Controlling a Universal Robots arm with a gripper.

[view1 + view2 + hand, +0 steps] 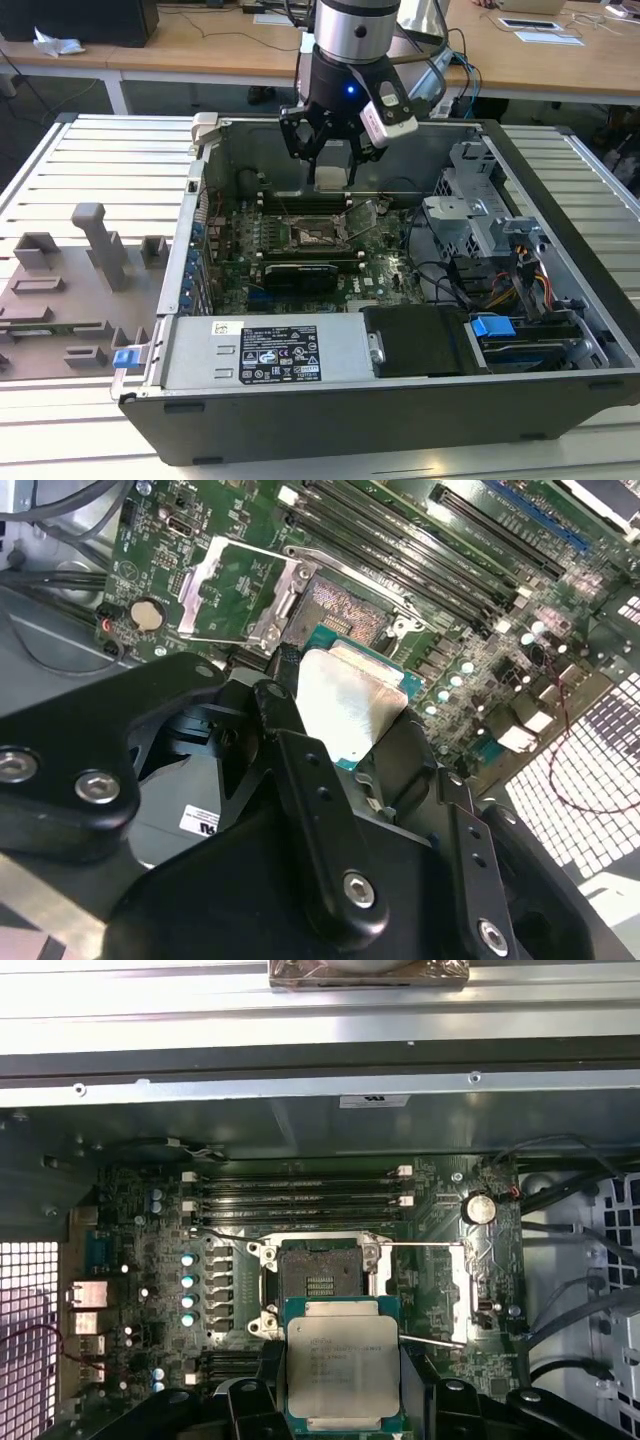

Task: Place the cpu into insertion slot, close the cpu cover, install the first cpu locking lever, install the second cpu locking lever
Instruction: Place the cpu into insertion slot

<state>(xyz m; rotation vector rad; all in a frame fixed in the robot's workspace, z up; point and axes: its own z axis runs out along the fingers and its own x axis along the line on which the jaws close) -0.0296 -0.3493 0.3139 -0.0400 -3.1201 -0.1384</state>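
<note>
Cpu (338, 1365), pinched by the gripper (335, 152), hangs near the open insertion slot (320, 1285), cpu cover (461, 1295) flipped aside on the motherboard (150, 1290), memory slots (300, 1200) alongside.

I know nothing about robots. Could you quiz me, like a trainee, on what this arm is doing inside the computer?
1. True or false: the gripper is holding the cpu.
2. The cpu cover is: A) swung open, beside the socket; B) closed over the socket; C) lying outside the computer case.
3. Fill in: the insertion slot is ___ (empty or filled).

Key: 1 true; 2 A; 3 empty.
</note>
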